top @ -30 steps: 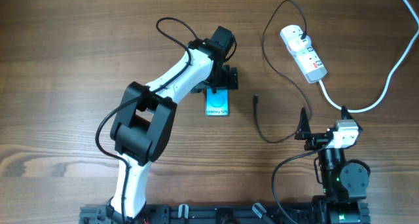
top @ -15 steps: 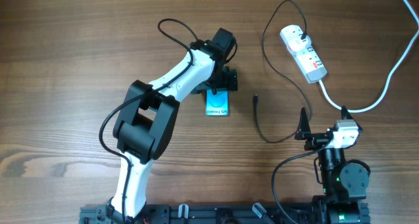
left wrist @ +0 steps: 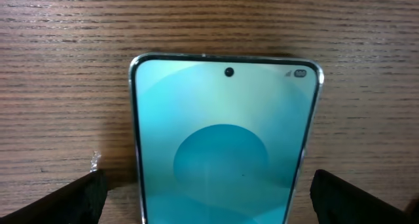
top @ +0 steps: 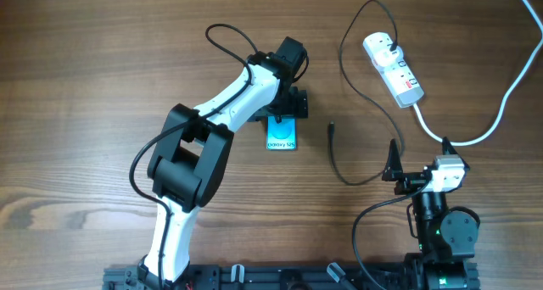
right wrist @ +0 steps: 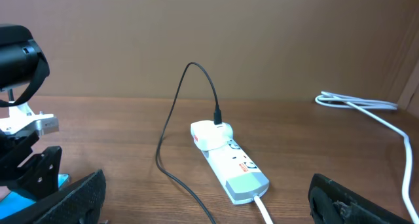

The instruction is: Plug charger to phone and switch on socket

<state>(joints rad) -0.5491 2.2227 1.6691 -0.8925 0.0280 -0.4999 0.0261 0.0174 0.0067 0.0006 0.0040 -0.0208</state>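
The phone [top: 282, 137] lies flat on the table, cyan screen up, and fills the left wrist view [left wrist: 226, 145]. My left gripper [top: 285, 114] is open at its far end, a finger on each side, and neither touches it [left wrist: 209, 201]. The charger's white plug head [top: 378, 46] sits in the socket [top: 397, 73]. Its black cable [top: 343, 63] loops left and down. The connector tip [top: 332, 128] lies loose on the table to the right of the phone. My right gripper [top: 394, 161] is open and empty near the front right [right wrist: 209, 207], and faces the socket [right wrist: 232, 164].
The socket's thick white cord [top: 502, 110] runs from the strip down past the right arm, then off the top right of the table. The black cable bends in a curve [top: 344, 178] just left of the right gripper. The left arm [top: 212, 112] stretches across the table's middle left.
The left arm's elbow has shifted slightly to the right, and its gripper stays over the phone. The right arm, cable and socket have not moved.
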